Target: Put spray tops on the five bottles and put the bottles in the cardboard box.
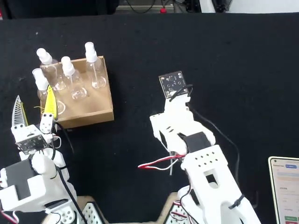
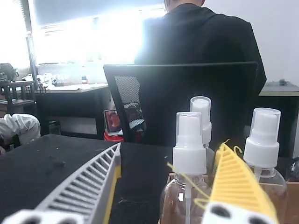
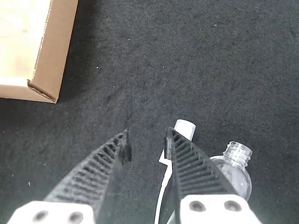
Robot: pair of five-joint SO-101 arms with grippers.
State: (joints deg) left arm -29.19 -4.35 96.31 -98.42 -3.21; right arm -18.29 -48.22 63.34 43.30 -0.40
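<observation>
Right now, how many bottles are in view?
5. Four capped bottles stand in the cardboard box; one uncapped bottle is on the table by the right claw.

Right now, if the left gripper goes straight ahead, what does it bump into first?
Probably the nearest capped bottle, standing in the cardboard box, in line with the open left gripper. The box's wall might come first; depth is unclear.

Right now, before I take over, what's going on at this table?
Four capped bottles stand in the cardboard box. The fifth bottle sits uncapped on the table, with its loose spray top beside it. The right gripper hangs open just over that pair, holding nothing. The left gripper is open too, by the box's near corner.
</observation>
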